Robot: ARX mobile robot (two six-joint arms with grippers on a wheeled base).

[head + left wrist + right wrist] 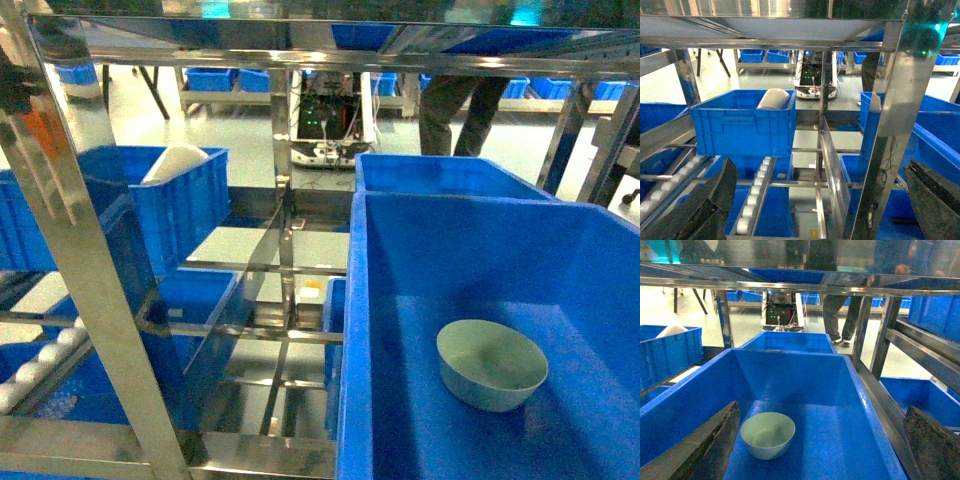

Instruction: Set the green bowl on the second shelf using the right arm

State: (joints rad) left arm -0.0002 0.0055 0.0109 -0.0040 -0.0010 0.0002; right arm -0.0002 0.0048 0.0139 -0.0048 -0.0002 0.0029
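Steel rack [120, 300], green bowl [492, 364] in blue bin [450, 260]

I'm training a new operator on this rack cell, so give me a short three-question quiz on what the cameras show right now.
1. True or false: the green bowl sits upright inside a blue bin.
2. Multiple choice: in the right wrist view, the right claw is (A) shut on the bowl, (B) open with the bowl near its left finger, (C) out of view.
3. Fill in: the white domed object rests in a blue crate standing on the rack's white ______.

Key: 1 true; 2 B; 3 rollers.
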